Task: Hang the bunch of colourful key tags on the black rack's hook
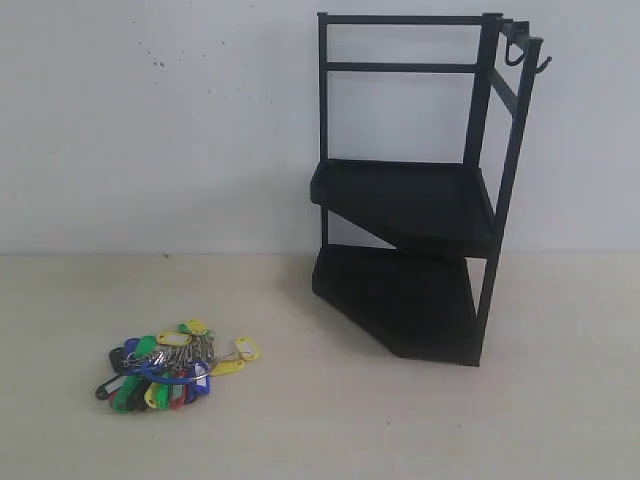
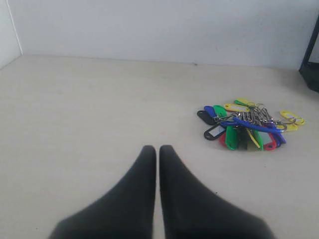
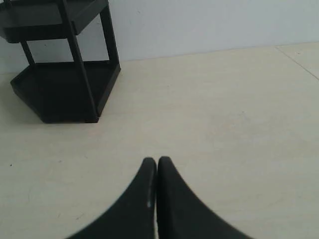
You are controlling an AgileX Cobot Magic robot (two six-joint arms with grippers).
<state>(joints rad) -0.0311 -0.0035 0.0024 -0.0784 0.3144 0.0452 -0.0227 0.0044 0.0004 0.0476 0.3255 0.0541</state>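
Our left gripper (image 2: 157,148) and right gripper (image 3: 157,160) each show fingertips pressed together above the tabletop (image 1: 330,430), pinching nothing. We see the colourful key tag bunch (image 1: 170,366) lying on the tabletop toward its near left corner. It is well apart from the black rack (image 1: 410,200), which stands upright by the far edge with its hooks (image 1: 530,55) on the top rail.

A pale beige table (image 1: 330,430) with a faint, fine grain fills the lower part of the exterior view. Behind it stands a plain, matte white wall (image 1: 150,150), marked by a few small dark specks (image 1: 158,63) high up. The left wrist view shows a 2nd white wall (image 2: 7,30) meeting the 1st at a corner. In the right wrist view, 1 thin seam (image 3: 298,62) crosses the table. The light is soft and even.
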